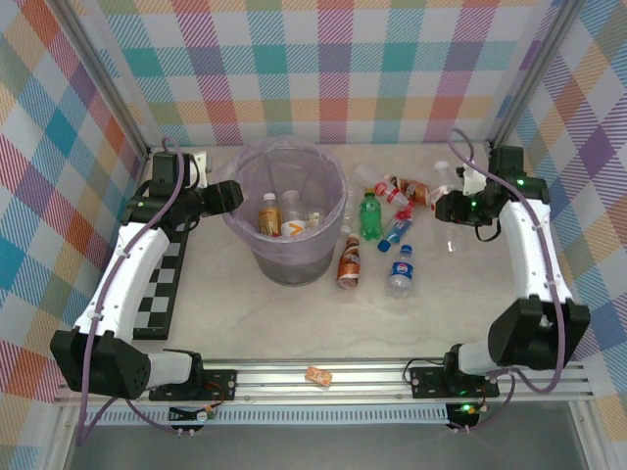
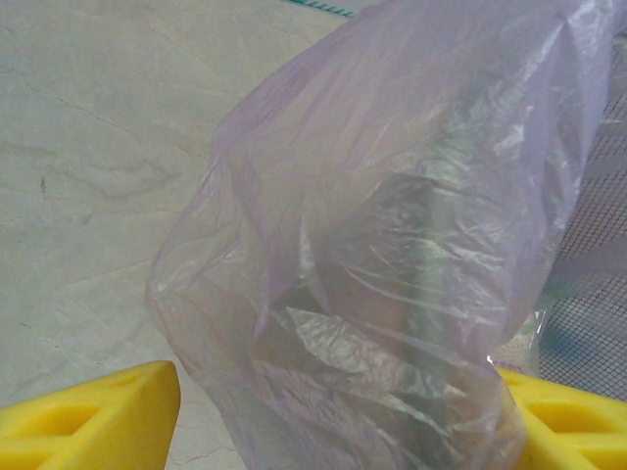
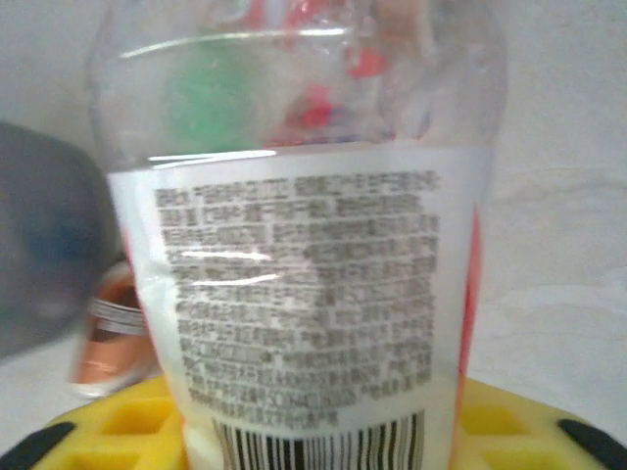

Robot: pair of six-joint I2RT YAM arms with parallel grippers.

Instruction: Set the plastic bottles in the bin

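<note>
The bin (image 1: 328,240), grey with a lilac bag, stands left of centre and holds an orange-labelled bottle (image 1: 268,215) and a clear one (image 1: 292,225). My left gripper (image 1: 231,196) is open at the bin's left rim. In the left wrist view, a fold of the bag (image 2: 392,255) bulges between its yellow fingers (image 2: 98,411). My right gripper (image 1: 451,208) is shut on a clear, white-labelled bottle (image 3: 304,294) at the right. Loose on the table lie a green bottle (image 1: 369,215), an amber one (image 1: 349,262), a blue-labelled one (image 1: 401,271) and several more (image 1: 402,191).
A black-and-white checkered strip (image 1: 162,284) lies along the left arm. A small tan block (image 1: 317,375) rests on the front rail. Plaid walls close in the back and both sides. Bare tabletop (image 1: 294,323) stretches in front of the bin.
</note>
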